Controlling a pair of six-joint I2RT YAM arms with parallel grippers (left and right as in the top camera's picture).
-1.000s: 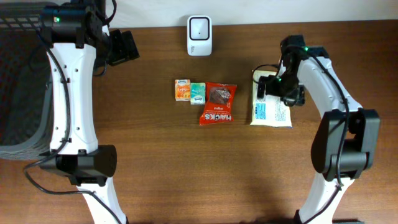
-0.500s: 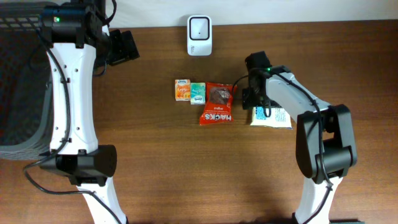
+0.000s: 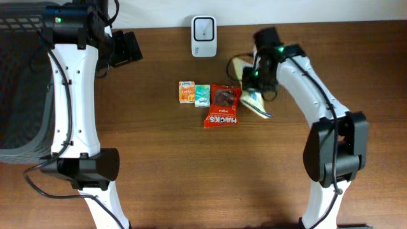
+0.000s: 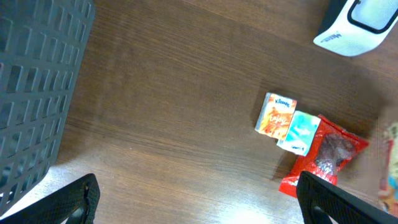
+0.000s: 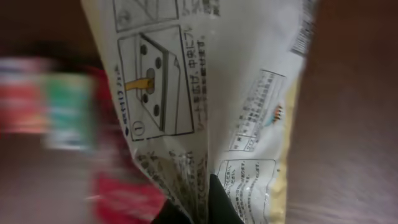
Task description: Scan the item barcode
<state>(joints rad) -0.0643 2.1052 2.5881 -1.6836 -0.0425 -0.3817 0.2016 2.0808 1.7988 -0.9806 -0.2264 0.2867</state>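
The item is a white and yellow packet (image 3: 254,100) printed with small text and diagrams. My right gripper (image 3: 259,77) is shut on it and holds it off the table, right of the white scanner (image 3: 203,35). In the right wrist view the packet (image 5: 205,93) fills the frame, pinched at its lower edge by my right gripper (image 5: 208,208); its printed back faces the camera, and a barcode can be made out at its top right edge. My left gripper (image 3: 124,49) hangs open and empty at the far left; in its own view the left gripper (image 4: 199,205) is spread wide over bare wood.
A red Hacks bag (image 3: 222,105), a teal tissue pack (image 3: 202,95) and an orange tissue pack (image 3: 186,92) lie in a row at mid-table, just left of the held packet. A dark mesh basket (image 3: 19,89) stands at the left edge.
My right gripper has shut on the packet, lifted it off the table and swung it left and back, close to the red bag and the scanner. The left arm has not moved.
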